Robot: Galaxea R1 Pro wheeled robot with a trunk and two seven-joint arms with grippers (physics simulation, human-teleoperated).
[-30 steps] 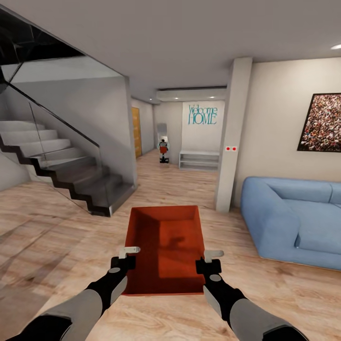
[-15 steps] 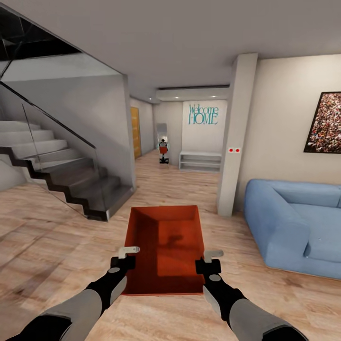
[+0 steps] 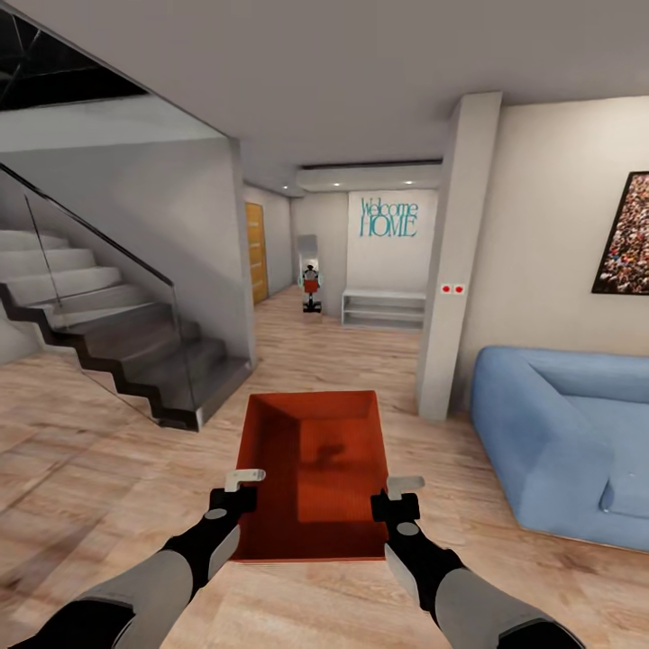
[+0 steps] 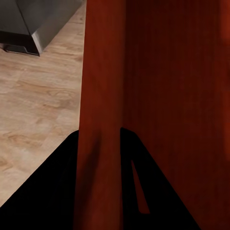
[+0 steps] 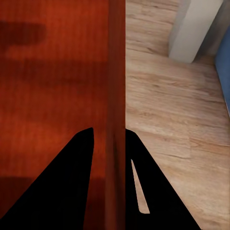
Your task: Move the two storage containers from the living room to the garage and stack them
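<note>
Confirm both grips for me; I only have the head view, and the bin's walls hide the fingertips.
Observer: On the left wrist view, the left gripper has a finger on each face of the storage container wall.
Operator: Report the right.
Observer: Same on the right wrist view: the right gripper straddles the opposite wall.
Operator: Check under the bin.
Observer: The right wrist view shows bare wood floor beside that wall.

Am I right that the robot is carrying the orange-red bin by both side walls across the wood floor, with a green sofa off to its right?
Nearly: the sofa is blue, not green, as the head view shows. Otherwise yes: the left gripper and right gripper each clamp a side wall of the bin over the wood floor.
</note>
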